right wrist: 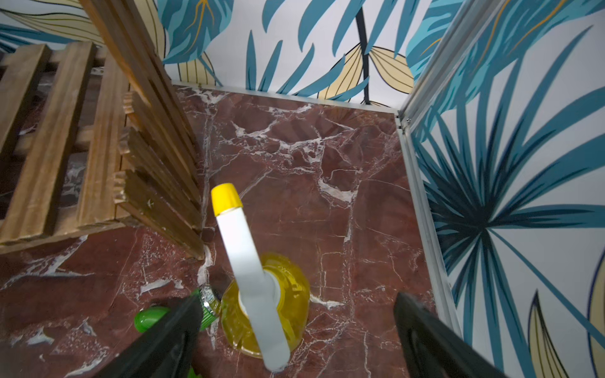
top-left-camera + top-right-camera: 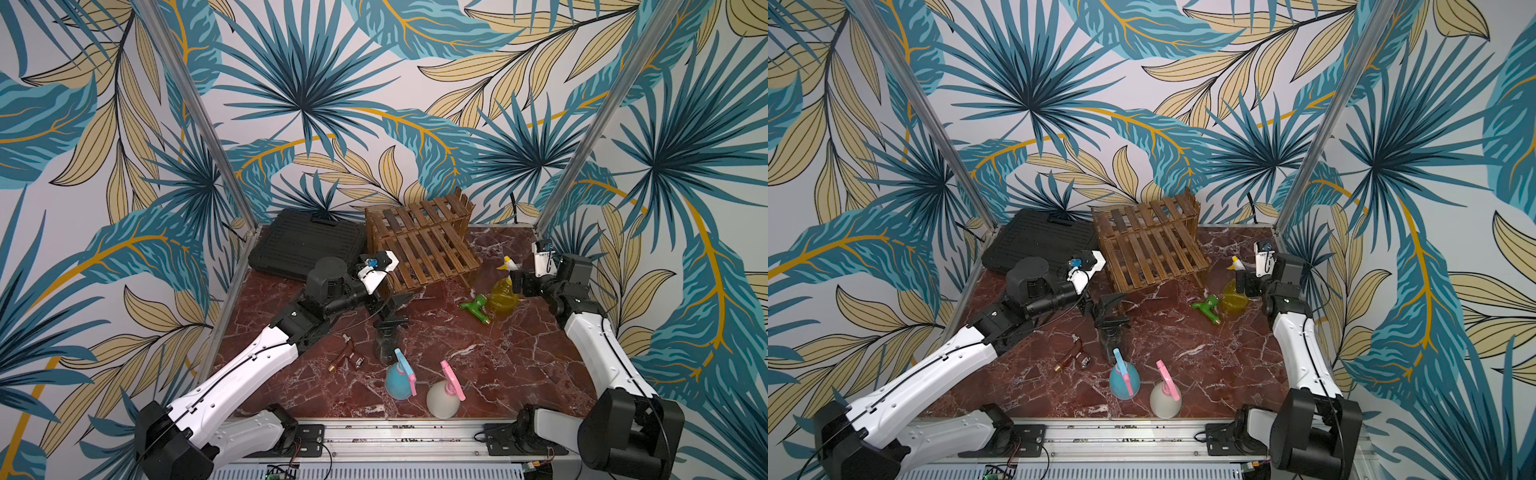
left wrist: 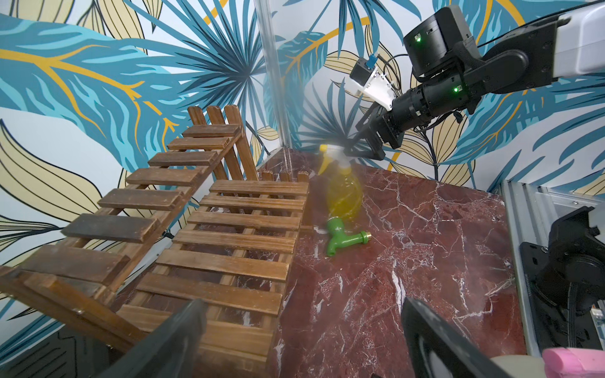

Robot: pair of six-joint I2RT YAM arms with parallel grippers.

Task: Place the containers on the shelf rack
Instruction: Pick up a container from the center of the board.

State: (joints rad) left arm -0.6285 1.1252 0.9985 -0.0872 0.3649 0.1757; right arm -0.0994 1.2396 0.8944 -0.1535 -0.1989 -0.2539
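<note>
Marble table (image 1: 327,163): yellow bottle (image 1: 271,314) between right jaws

My desk (image 2: 519,361) is dark red marble veined white. The shelf rack (image 2: 419,245) is brown wood. One spray bottle (image 1: 266,311) is translucent yellow with a white head and yellow tip; the nozzle (image 2: 476,306) beside it is green. The ribbed case (image 2: 303,243) is black, and the walls (image 2: 332,104) carry teal and beige leaves.

rack (image 2: 419,241) at back, case (image 2: 303,243) to its left
</note>
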